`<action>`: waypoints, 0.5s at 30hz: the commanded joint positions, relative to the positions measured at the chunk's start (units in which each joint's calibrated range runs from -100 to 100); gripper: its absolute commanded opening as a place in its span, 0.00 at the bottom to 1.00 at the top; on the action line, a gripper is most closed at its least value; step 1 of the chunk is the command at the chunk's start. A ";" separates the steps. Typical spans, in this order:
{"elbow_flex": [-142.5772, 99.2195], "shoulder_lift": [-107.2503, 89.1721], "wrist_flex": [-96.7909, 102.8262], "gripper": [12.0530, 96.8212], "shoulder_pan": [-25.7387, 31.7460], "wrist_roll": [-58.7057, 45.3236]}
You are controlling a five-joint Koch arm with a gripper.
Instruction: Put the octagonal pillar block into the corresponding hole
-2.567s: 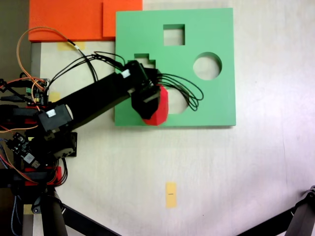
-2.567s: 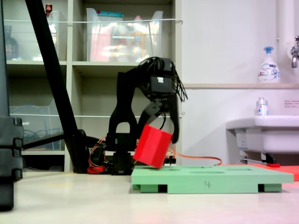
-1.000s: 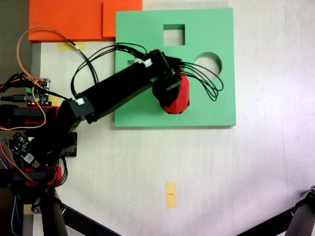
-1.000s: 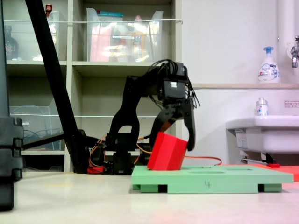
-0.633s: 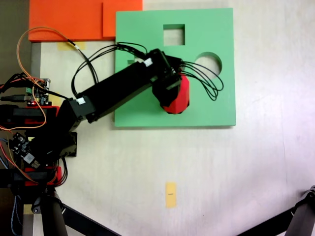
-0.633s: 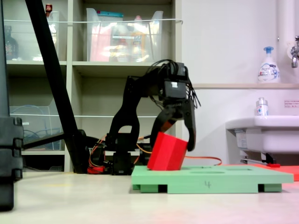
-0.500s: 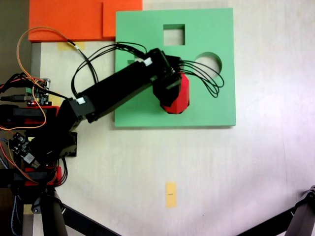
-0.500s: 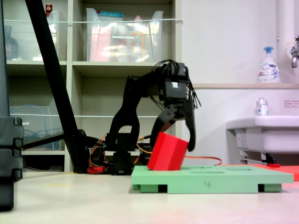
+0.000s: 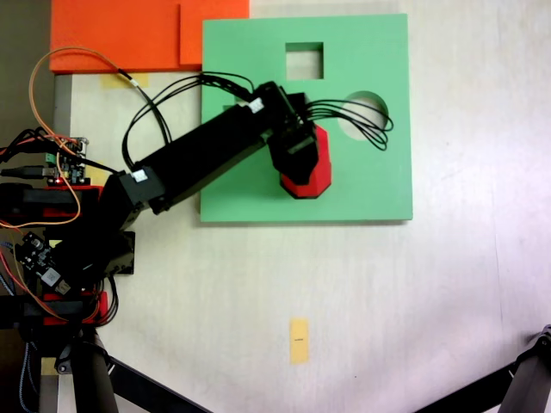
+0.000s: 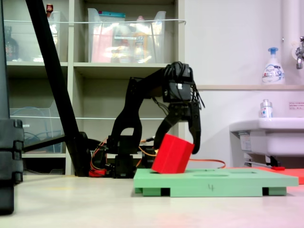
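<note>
black gripper [image 10: 178, 142] is pinching the bright red octagonal foam block [image 10: 172, 154] between both jaws | block is tilting, its lower edge resting on the flat green foam board [image 10: 223, 179] | octagonal hole is lying hidden beneath block [image 9: 312, 172]

Block [image 10: 172, 154] tilted on board [image 9: 379, 185], left of round cutout [image 9: 366, 101] in top-down fixed view; pincer [image 10: 177, 142] astride block.
</note>
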 commanded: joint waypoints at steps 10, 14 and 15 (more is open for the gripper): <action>1.70 -4.89 -2.84 0.31 0.73 -0.54; 1.20 -1.54 -2.84 0.31 0.73 -0.39; 1.20 -0.42 -2.84 0.31 0.73 -0.34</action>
